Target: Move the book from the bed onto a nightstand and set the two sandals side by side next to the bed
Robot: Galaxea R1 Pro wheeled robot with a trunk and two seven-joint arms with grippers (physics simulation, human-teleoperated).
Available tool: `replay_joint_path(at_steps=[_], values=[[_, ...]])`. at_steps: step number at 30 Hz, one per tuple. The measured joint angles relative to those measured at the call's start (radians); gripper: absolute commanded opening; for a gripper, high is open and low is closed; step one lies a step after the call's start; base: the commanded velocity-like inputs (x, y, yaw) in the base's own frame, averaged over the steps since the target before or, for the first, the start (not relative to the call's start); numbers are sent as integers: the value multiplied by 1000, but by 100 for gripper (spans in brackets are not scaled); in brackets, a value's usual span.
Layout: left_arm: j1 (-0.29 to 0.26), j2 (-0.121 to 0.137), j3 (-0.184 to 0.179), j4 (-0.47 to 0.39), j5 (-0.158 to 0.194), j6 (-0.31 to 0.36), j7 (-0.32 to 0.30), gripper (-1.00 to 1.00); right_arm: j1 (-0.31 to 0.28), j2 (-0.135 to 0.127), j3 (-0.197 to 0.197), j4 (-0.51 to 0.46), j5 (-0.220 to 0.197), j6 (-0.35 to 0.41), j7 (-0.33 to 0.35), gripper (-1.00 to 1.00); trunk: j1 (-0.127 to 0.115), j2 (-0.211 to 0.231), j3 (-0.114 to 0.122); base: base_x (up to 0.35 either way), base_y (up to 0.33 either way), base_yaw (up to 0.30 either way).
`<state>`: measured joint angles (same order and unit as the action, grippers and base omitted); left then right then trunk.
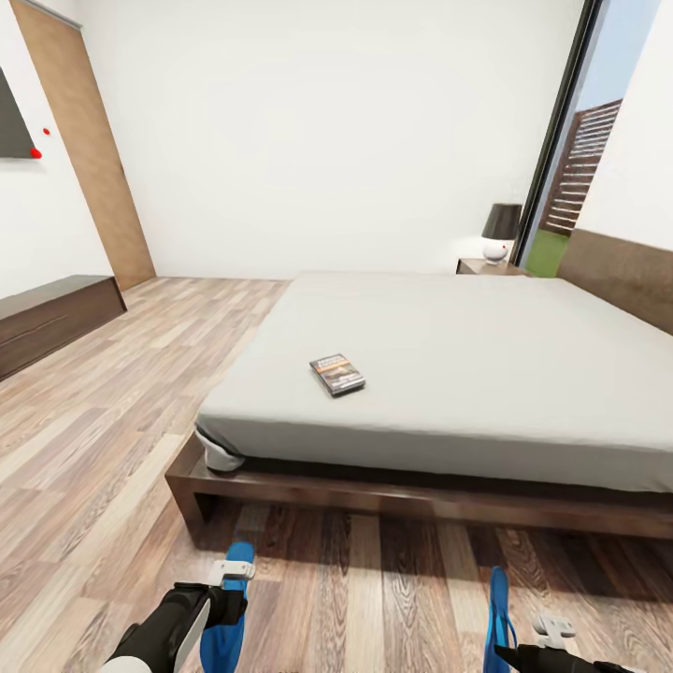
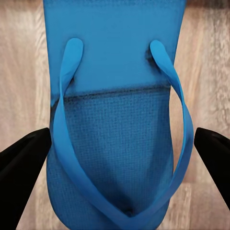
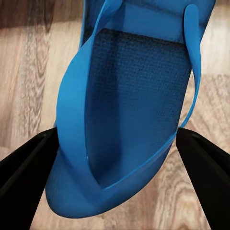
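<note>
Both pairs of jaws stood closed, each gripping a sandal: the left gripper (image 2: 115, 153) on the left sandal (image 2: 115, 120), the right gripper (image 3: 115, 163) on the right sandal (image 3: 129, 120). They were held well apart above the floor (image 1: 374, 579) near the bed (image 1: 449, 355). The sandal step seemed underway; next, placing them by the bed. The book (image 1: 337, 374) waited on the mattress, the nightstand (image 1: 491, 267) far right.

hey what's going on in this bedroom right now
A two-armed robot stands at the foot of the bed, each arm holding a blue flip-flop above the wood floor. The left gripper holds the left sandal, the right gripper the right sandal, fingers closed on each. The book lies on the mattress; a nightstand with a lamp stands beyond.
</note>
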<state>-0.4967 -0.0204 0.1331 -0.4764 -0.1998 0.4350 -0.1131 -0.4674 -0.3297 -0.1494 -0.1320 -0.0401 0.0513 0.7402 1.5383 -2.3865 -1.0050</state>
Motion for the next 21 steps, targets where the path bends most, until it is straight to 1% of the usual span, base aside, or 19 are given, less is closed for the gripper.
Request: replay_joint_path(at_steps=[16, 21], values=[[0, 0, 0, 0, 0, 0, 0, -100, 0, -2, -3, 0, 0, 1, 1, -100, 61, -112, -50, 0, 0, 0], [0, 0, 0, 0, 0, -1, 0, -100, 0, -3, -4, 0, -1, 1, 1, -100, 64, -114, -69, 0, 0, 0]])
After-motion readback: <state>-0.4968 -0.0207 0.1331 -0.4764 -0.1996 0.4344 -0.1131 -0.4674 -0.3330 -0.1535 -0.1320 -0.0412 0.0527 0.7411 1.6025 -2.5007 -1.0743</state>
